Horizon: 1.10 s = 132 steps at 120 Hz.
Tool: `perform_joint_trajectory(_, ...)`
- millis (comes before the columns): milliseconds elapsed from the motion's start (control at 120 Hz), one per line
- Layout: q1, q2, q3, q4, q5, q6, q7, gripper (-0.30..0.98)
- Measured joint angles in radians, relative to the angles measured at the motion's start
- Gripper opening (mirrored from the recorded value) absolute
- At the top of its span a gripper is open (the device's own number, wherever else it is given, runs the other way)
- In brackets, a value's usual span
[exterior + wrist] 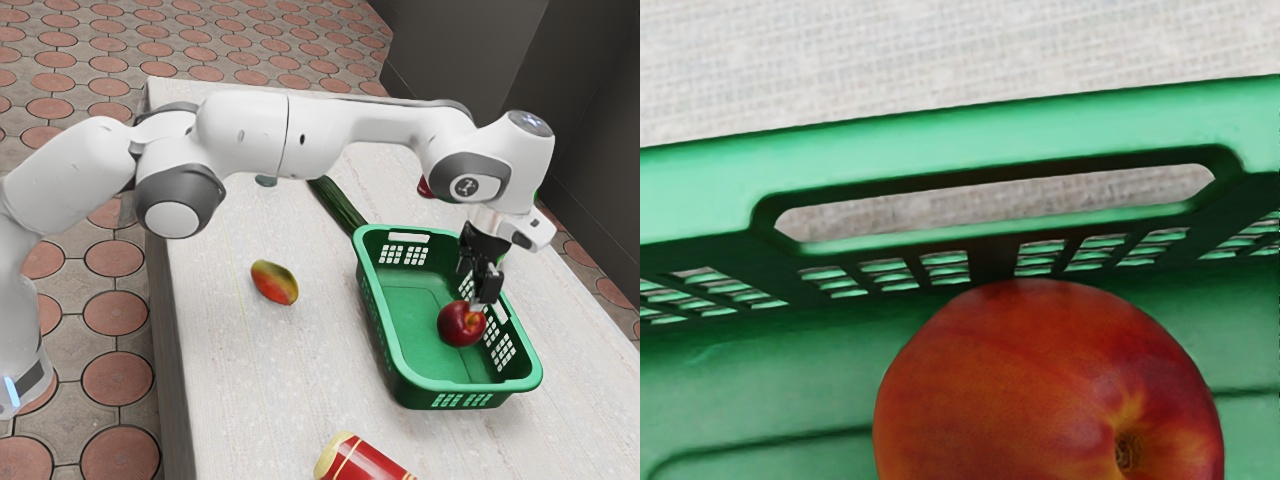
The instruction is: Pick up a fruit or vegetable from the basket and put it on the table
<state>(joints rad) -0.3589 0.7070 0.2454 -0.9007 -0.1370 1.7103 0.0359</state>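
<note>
Counting one red fruit [458, 327] in one basket [413, 318], I cannot tell whether my one pincer [478, 300] is clamped.

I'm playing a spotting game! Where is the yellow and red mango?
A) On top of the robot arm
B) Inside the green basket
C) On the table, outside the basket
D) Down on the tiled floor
C: the mango lies on the bare table top, apart from the green basket.

Red fruit [457, 327] is inside the green basket [460, 391]
</note>
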Motion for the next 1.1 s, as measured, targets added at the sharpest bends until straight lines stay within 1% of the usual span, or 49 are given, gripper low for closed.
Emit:
perform_joint_trajectory(383, -0.005, 0.006, 0.000, -0.011, -0.013, 0.007, 0.001, 0.69)
perform_joint_trajectory(750, -0.004, 0.047, -0.004, -0.001, -0.021, 0.017, -0.002, 0.69)
perform_joint_trajectory(1000, 0.001, 0.099, -0.005, 0.022, -0.023, 0.030, -0.004, 0.69)
perform_joint_trajectory(1033, 0.002, 0.101, -0.005, 0.023, -0.024, 0.030, -0.005, 0.67)
perform_joint_trajectory(1100, 0.003, 0.104, -0.006, 0.024, -0.023, 0.031, -0.005, 0.60)
